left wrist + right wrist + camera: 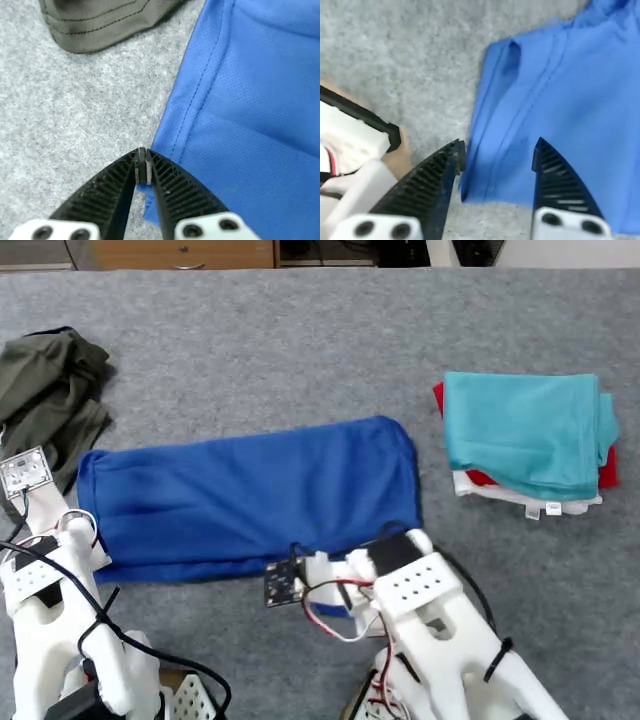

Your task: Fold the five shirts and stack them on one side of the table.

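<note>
At the left end of the blue shirt point(250, 495), stretched across mid-table, your left gripper point(142, 167) is pinched tight on a mere sliver of hem; lift fast and it likely slips free. Your right gripper point(497, 150) gapes wide over the other near corner, holding nothing, so closing shallow may catch one layer only

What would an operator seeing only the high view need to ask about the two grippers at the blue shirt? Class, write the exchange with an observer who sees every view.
Operator: Is the left gripper closed?
Observer: Yes, shut at a corner of the blue shirt, with blue cloth caught between its fingers.
Operator: And the right gripper?
Observer: Open, one finger over the shirt's edge, the other over the blue cloth.
</note>
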Controlling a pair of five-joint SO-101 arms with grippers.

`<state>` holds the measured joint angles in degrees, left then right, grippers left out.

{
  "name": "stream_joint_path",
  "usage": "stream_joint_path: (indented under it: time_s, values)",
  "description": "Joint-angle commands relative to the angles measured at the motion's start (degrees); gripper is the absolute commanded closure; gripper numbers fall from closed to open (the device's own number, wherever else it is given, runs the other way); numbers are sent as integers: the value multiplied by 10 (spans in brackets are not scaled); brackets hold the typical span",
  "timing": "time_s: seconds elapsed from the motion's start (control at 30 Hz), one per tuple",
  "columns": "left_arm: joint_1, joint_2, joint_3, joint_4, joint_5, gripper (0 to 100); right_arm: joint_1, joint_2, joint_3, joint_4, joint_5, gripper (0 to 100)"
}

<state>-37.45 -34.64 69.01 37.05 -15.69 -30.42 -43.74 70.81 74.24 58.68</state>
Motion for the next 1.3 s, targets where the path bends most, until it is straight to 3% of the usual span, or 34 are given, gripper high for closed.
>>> stream_joint_path:
  time_s: [0.0,0.37,0.6,0.8,0.97,1.1,1.27]
  values:
    - [-4,-13,-1,-11,-4,981,-44,3,-3,-22,-27,768]
    - [-4,-12,-1,-11,-4,981,-62,47,50,-121,-40,768]
    - [-4,-12,-1,-11,-4,981,-62,116,30,-132,-40,777]
    - [-4,-12,-1,-11,-4,981,-61,119,30,-134,-42,911]
    - [-4,-12,-1,-11,-4,981,10,121,17,-152,-42,994]
    - [-4,-12,-1,-11,-4,981,29,121,-5,-143,-40,995]
    - [-4,-12,-1,-11,-4,981,29,122,-110,-56,-38,995]
